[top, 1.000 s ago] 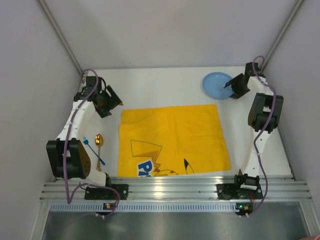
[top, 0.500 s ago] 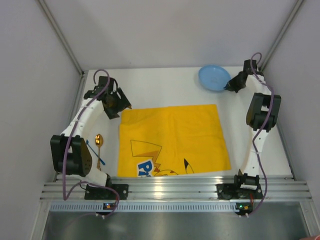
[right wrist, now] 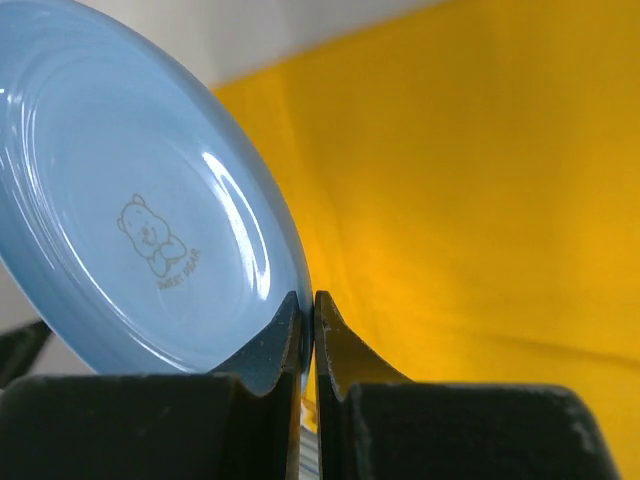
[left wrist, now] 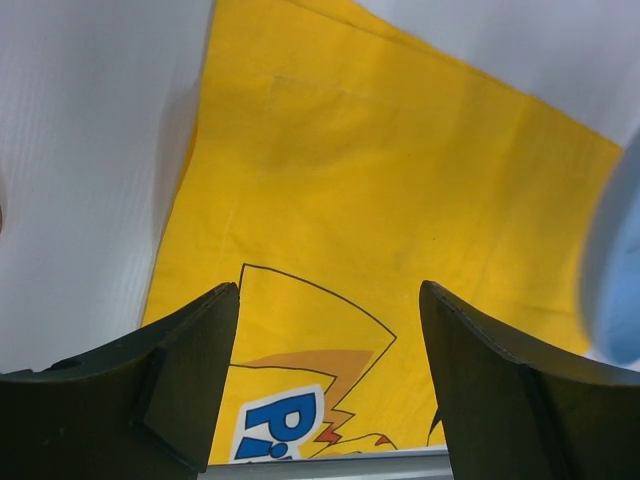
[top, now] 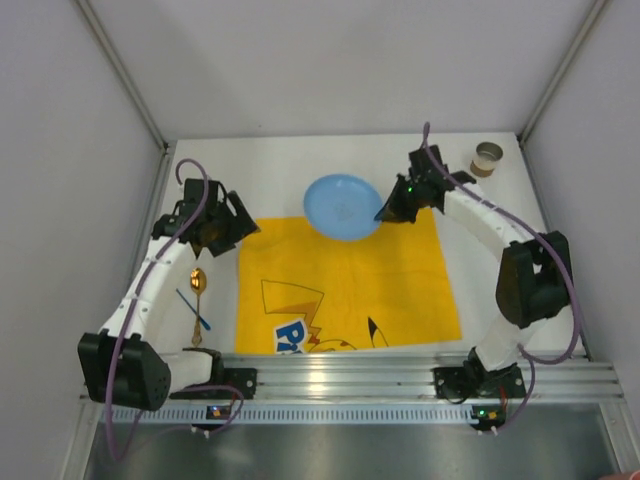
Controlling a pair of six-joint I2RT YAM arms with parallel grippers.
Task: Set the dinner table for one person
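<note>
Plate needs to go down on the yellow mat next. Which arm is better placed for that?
Right. The right tool pinches the plate by its rim, holding it over the far edge of the mat. The left tool is open and empty, near the mat's far left corner.

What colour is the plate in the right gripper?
Light blue plate; best in the right wrist view.

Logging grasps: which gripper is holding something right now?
The right gripper, pinching the rim of the blue plate; the left gripper is open and empty.
</note>
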